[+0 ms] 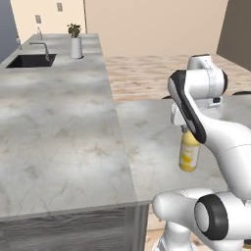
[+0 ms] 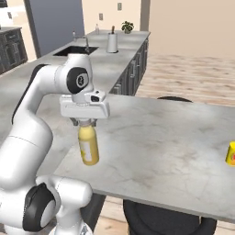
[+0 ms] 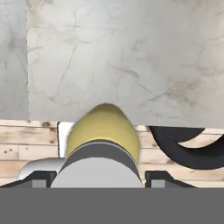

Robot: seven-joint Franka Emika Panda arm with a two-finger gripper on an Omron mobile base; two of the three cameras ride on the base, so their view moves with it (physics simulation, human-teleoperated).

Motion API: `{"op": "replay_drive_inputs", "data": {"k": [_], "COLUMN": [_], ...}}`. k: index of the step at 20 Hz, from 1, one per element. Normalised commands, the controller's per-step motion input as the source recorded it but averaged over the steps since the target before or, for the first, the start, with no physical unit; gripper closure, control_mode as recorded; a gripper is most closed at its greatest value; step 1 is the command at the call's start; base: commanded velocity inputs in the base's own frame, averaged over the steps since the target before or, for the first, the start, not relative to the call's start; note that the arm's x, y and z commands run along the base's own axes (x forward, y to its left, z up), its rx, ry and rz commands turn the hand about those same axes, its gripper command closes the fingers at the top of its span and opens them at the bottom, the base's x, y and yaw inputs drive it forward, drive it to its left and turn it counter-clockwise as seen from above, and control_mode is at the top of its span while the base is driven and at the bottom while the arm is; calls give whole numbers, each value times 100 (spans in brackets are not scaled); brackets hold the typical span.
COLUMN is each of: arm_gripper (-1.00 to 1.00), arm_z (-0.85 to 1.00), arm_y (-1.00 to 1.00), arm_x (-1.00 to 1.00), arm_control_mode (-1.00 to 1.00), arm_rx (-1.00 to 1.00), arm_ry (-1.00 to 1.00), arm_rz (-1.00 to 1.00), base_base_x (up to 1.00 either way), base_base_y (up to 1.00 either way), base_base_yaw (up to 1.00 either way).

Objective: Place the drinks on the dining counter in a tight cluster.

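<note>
Left base view: my two-finger gripper (image 1: 187,130) grasps one wide yellow bottle with a pale cap (image 1: 189,155) by its neck, hanging above the near edge of the long light-grey marbled dining counter (image 1: 152,147). One sink (image 1: 30,60), one white cylindrical holder and one separate potted green plant (image 1: 76,43) stand far off.

Right base view: the yellow bottle (image 2: 88,146) tilts slightly under my gripper (image 2: 84,122); one small yellow-and-red object (image 2: 231,154) stands well apart at the right edge.

Hand view: the bottle (image 3: 105,133) overlaps the counter's edge (image 3: 131,116), floor planks below. I judge that letting go here risks a fall off the rim; its tilt could topple it.
</note>
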Motion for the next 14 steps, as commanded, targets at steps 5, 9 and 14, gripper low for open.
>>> {"op": "replay_drive_inputs", "data": {"k": [5,9,14], "arm_gripper": [100,100,100], "arm_z": [0,0,0], "arm_y": [0,0,0], "arm_x": [0,0,31], "arm_control_mode": [100,100,-100], "arm_rx": [0,0,0], "arm_ry": [0,0,0], "arm_rz": [0,0,1], "base_base_x": [25,0,9], "base_base_y": [-1,0,0], "base_base_yaw": [11,0,0]}}
